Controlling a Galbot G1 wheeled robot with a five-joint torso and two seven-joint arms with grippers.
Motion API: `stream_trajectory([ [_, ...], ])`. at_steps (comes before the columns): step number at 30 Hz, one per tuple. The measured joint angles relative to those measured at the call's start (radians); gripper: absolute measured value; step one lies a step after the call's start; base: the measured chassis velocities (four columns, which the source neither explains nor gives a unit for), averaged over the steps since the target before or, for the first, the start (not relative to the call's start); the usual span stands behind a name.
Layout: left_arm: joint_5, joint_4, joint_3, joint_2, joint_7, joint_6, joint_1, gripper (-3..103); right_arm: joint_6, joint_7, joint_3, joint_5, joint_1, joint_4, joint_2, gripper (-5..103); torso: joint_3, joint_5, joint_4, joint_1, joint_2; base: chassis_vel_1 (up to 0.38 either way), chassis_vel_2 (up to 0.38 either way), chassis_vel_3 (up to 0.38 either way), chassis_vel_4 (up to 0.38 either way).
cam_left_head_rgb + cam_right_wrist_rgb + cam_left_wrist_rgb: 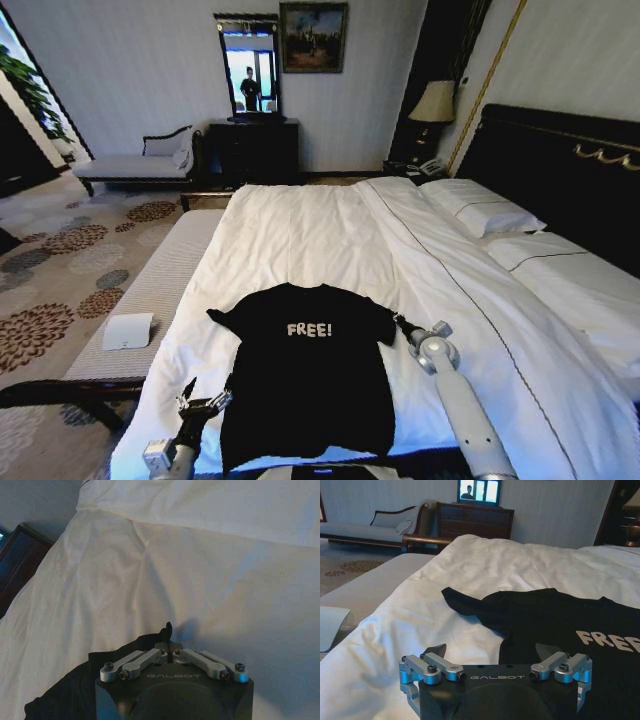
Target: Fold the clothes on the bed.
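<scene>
T-shirt: I see 1 black short-sleeved T-shirt [308, 375] lying flat, chest up, on the near end of the bed [300, 235], white "FREE!" lettering readable; soft fabric, slightly rumpled at the sleeves.
Bed: white duvet, creased, with white pillows [480, 212] at the far right and a dark headboard [560, 170] behind them.
Left gripper: my left gripper [205, 403] sits by the shirt's lower left edge; in the left wrist view [492, 652] its jaws stand spread apart, 1 tip over the white duvet, the other over the black cloth.
Right gripper: my right gripper [400, 322] is at the shirt's right sleeve; in the right wrist view [168, 630] its jaws are drawn together, pinching black fabric.
Surroundings: a pale striped bench [150, 290] runs along the bed's left side, carrying a flat white object [127, 331]; beyond are a patterned carpet [60, 270], a chaise [135, 162], a dark dresser [254, 148] with a mirror [250, 70], and a lamp [434, 102].
</scene>
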Motion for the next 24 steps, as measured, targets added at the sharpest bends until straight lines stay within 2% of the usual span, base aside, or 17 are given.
stream_trajectory([
  [8, -0.014, -0.016, -0.014, 0.001, -0.006, -0.003, 0.008, 100, 0.003, 0.017, 0.0, -0.009, -0.011, 0.036, 0.005, 0, 0.0, 0.0, 0.0001, 0.0, 0.0, 0.0, 0.0, 0.0, 0.0],
  [11, -0.02, -0.019, -0.02, 0.002, -0.007, -0.005, 0.008, 100, 0.008, 0.022, -0.002, -0.041, -0.024, 0.072, 0.005, 0, 0.0, 0.0, 0.0001, 0.0, 0.0, 0.0, 0.0, 0.0, 0.0],
  [18, -0.029, -0.021, -0.021, -0.004, -0.008, -0.008, 0.007, 100, 0.022, 0.027, -0.038, -0.166, -0.08, 0.255, 0.001, 0, 0.0, -0.0002, 0.0, 0.0, 0.0, 0.0, 0.0, 0.0, 0.0],
  [20, -0.029, -0.021, -0.019, -0.009, -0.008, -0.01, 0.005, 100, 0.036, 0.011, -0.079, -0.236, -0.095, 0.295, -0.006, 0, 0.0, -0.0001, 0.0001, 0.0, 0.0, 0.0, 0.0, 0.0, 0.0],
  [24, -0.03, -0.021, -0.021, -0.019, -0.008, -0.015, 0.005, 100, 0.046, -0.007, -0.138, -0.307, -0.113, 0.341, -0.009, 0, 0.0, 0.0, 0.0, 0.0, 0.0, 0.0, 0.0, 0.0, 0.0],
])
